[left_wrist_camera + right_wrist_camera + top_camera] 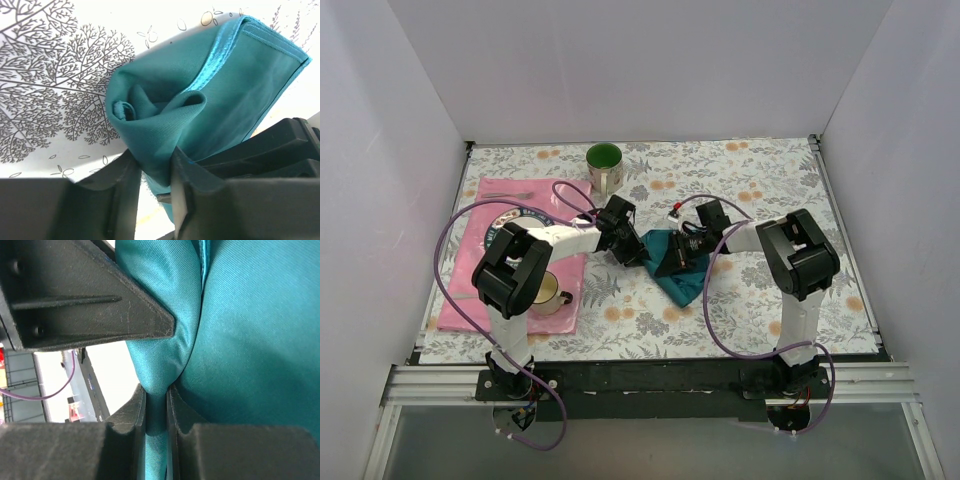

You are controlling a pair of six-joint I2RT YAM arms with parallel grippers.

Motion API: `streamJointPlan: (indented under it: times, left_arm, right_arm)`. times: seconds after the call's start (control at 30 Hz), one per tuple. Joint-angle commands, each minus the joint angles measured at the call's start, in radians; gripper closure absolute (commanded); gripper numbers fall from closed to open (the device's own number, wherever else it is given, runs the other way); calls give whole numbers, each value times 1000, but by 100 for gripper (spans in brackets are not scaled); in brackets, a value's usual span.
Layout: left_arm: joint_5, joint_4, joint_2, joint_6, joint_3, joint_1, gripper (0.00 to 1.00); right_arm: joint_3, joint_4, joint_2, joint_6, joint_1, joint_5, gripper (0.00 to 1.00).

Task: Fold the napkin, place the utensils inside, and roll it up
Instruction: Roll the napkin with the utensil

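The teal napkin (678,272) lies bunched in the middle of the table between both arms. In the left wrist view the napkin (210,95) is loosely rolled, with a spiral at its end. My left gripper (156,172) is shut on the roll's lower fold. My right gripper (156,400) is shut on another fold of the napkin (250,340), the cloth squeezed thin between its fingers. In the top view the left gripper (632,248) and right gripper (672,258) almost meet over the cloth. One slim utensil (508,196) lies at the far end of the placemat.
A pink placemat (480,290) lies at the left, with a small pale mug (550,291) on its near part beside the left arm. A green mug (604,166) stands at the back. White walls close in the floral table (760,180).
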Motion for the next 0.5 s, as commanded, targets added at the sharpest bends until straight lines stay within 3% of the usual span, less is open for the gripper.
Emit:
streamJointPlan:
  times: [0.0,0.13,0.17,0.27,0.47]
  left_arm:
    - [-52,-17,27,34,-39,-6,80]
    - [-38,-4,26,35,-62,0,88]
    - [-37,0,21,35,-65,0,89]
    - [-21,3,20,38,-70,7,90]
    - [32,1,14,37,-68,28,92]
  right_arm:
    - [79,-239,-51,-139,15,169,77]
    - [133,-408,-159,-237,62,392,60]
    - [136,-419,-183,-260,78,493,51]
    - [133,-439,-269,-292,154,663,41]
    - [76,-362,-347,-331,328,981,35]
